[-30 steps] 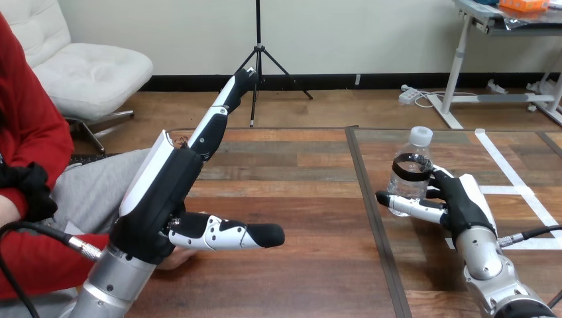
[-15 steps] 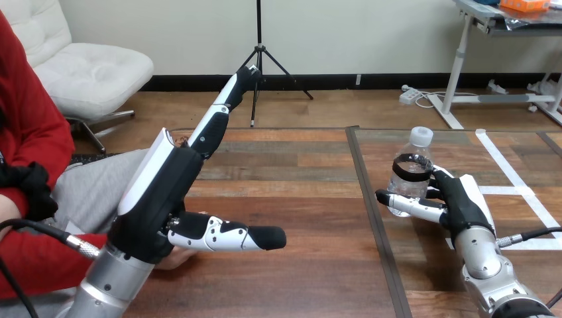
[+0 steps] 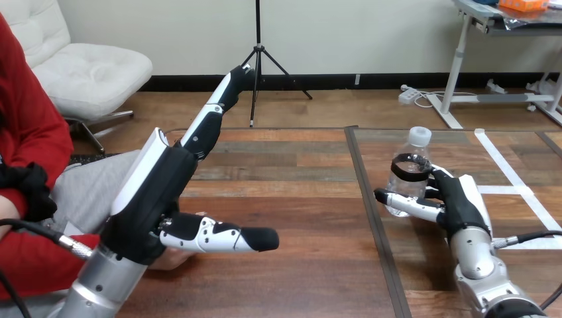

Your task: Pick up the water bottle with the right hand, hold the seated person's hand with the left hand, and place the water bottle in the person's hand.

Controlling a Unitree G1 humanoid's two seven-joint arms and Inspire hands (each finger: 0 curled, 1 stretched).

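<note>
Locate the bottle on the right part of the table, upright and capped. Note the right hand wrapped round its lower body, thumb across the front, fingers behind. Cannot tell whether resting on the wood or just lifted.

Locate the left hand at the left, raised on edge, fingers straight and stretched up and forward, thumb thrust out sideways – open, holding nothing. Find the person's hand just beneath its heel, mostly hidden. Cannot confirm contact, and cannot call it held.

Hazards, as judged:

- Crossing the table with the bottle before securing the person's hand. Well apart at present. Risks delivery into an unsteady or shifted palm, then a drop.
- Closing the left hand blind, with the target hidden under the palm. Risks missing it or pinching too hard.
- Sweeping the outstretched left fingers or thumb into the incoming bottle. Keep the lane between clear.
- Squeezing what looks like a thin wall during the lift. Risks buckling and slip. Also expect tilt on a fast swing, given the low grip on a tall body – move slowly, keep upright.
- Releasing early. Open only after seating the bottle in the palm.
</note>
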